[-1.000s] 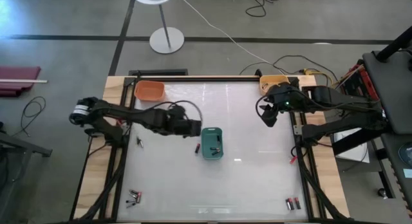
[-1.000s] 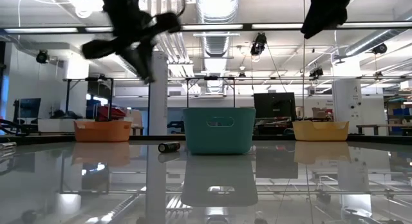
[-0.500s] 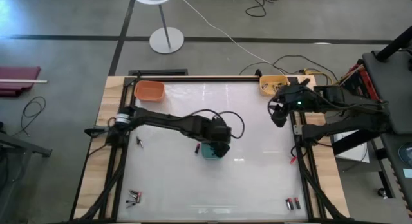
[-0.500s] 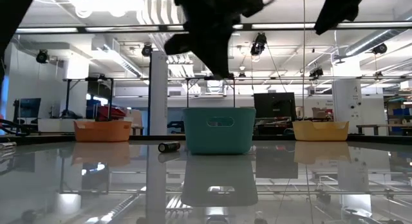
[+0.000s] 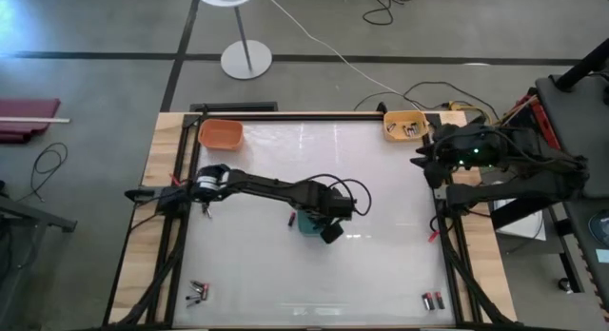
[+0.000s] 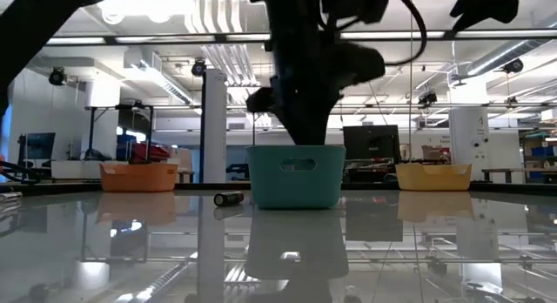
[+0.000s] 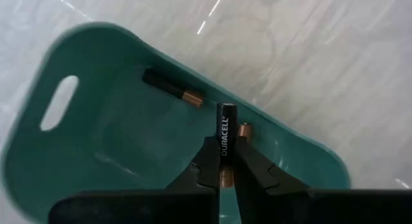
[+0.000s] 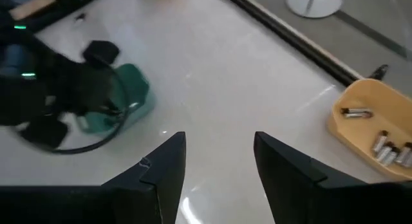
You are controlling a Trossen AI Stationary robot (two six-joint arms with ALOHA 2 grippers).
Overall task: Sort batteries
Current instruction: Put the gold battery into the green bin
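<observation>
The left arm has swung out from near the orange bin (image 5: 221, 133) and now reaches right over the teal bin (image 5: 306, 223) in the middle of the table, while the right arm has pulled back from the yellow bin (image 5: 404, 125) at the far corner. The left claw (image 7: 222, 161) is pinched shut on a battery (image 7: 224, 131), held upright between the fingers just above the teal bin's inside, where two more cells (image 7: 172, 89) already lie. The right claw (image 8: 215, 161) hangs with its fingers spread and nothing between them.

The risk, to my eye, is in the let-go. The battery stands on end and sits close to the bin's wall, so if dropped from here it could strike the rim and bounce out onto the slick table (image 5: 381, 255). One stray cell (image 6: 229, 198) already lies just beside the bin, and more wait in the near corners (image 5: 197, 292). A slight nudge from the claw could also shove the light bin.
</observation>
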